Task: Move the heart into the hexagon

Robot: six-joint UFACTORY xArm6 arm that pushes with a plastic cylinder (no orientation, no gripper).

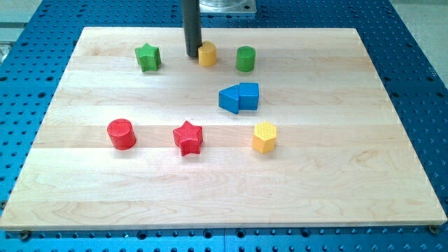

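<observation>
The yellow heart [208, 53] lies near the view's top, its left side partly hiding the rod. My tip [192, 56] rests against the heart's left side, between it and the green star [148, 57]. The yellow hexagon [264, 136] lies lower and to the right, well apart from the heart.
A green cylinder [245, 59] stands right of the heart. A blue triangle [229, 99] and a blue cube [249, 95] touch each other between the heart and the hexagon. A red star [187, 137] and a red cylinder [121, 134] lie left of the hexagon on the wooden board [84, 189].
</observation>
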